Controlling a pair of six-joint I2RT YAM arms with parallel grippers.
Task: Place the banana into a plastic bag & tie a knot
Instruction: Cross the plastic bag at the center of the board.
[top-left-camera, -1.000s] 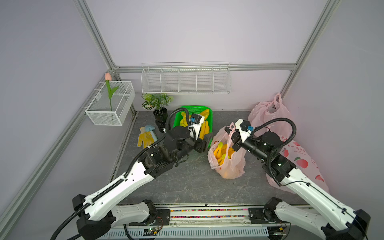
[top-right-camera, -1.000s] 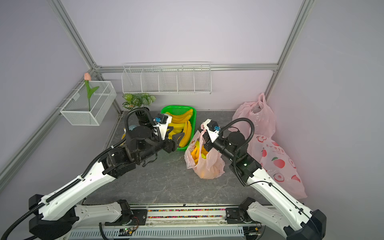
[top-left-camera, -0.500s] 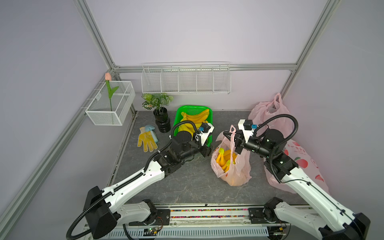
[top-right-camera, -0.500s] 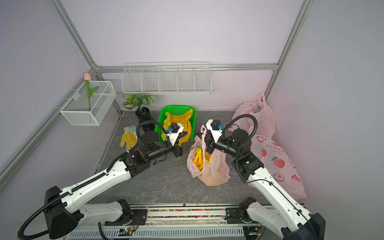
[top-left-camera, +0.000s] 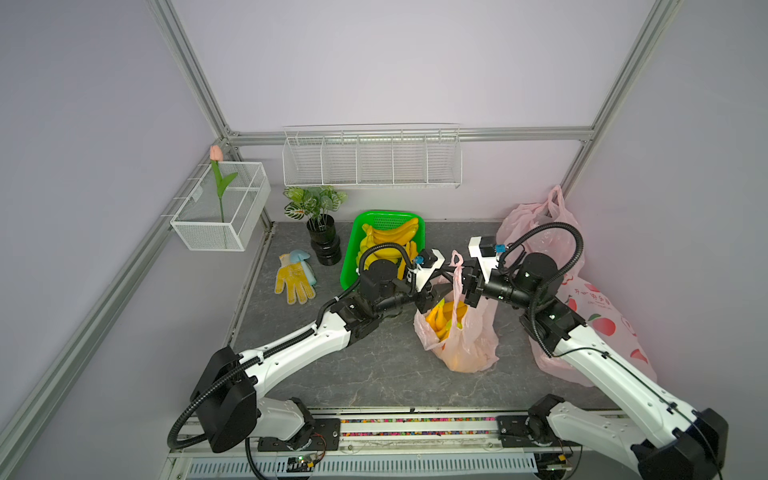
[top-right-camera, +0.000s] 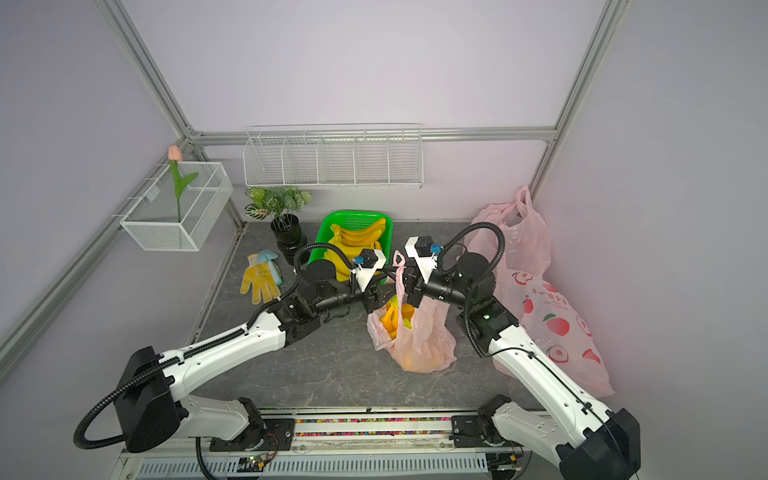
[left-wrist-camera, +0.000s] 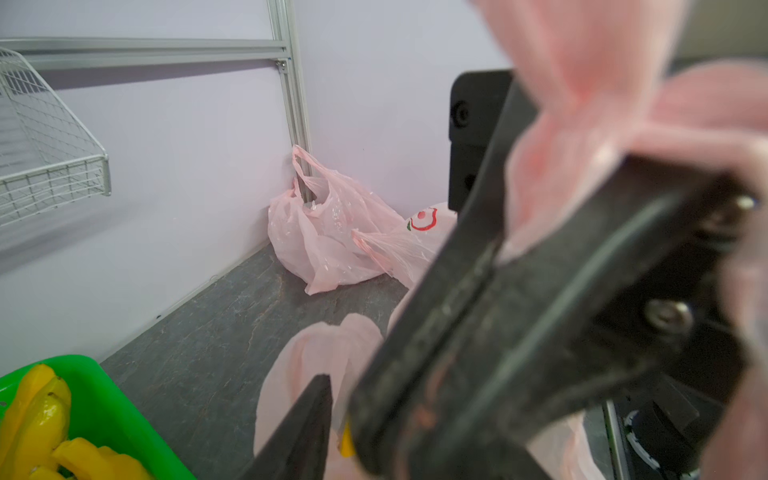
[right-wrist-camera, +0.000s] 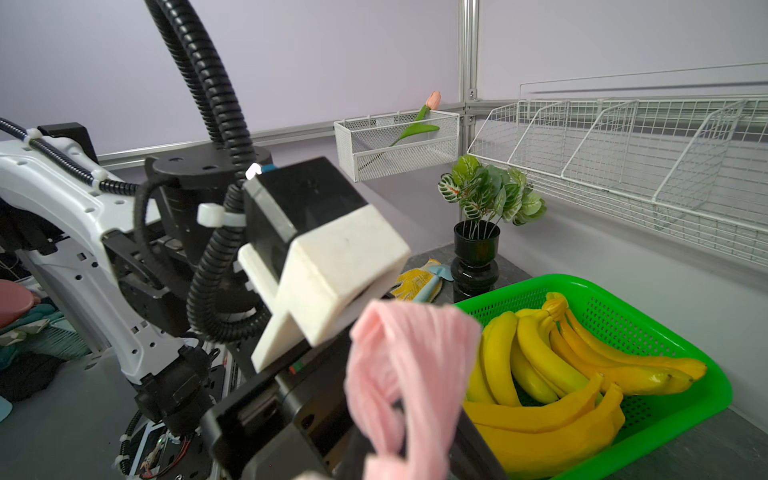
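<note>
Grey tabletop (top-left-camera: 374, 374): our right gripper (top-left-camera: 469, 287), clamped on the handle (top-left-camera: 456, 270) of the bag (top-left-camera: 469, 345), holds it up beside our left gripper (top-left-camera: 432, 296), whose grip we cannot tell, presumably for knotting.

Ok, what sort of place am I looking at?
Probably a robot lab test cell: an aluminium frame around plain walls, a left arm and right arm mounted up front, and props like the tulip.

Two robot arms at work, the left arm (top-left-camera: 299, 353) and the right arm (top-left-camera: 602, 361). Three pink plastic bags: a bag with bananas (top-left-camera: 469, 345), a corner bag (top-left-camera: 536, 224) and a printed bag (top-left-camera: 602, 324). One green basket (top-left-camera: 386, 220), one wall rack (top-left-camera: 372, 183), one mesh box (top-left-camera: 208, 237), one potted plant (top-left-camera: 318, 203), one glove (top-left-camera: 293, 282), one tulip (top-left-camera: 215, 153).
</note>
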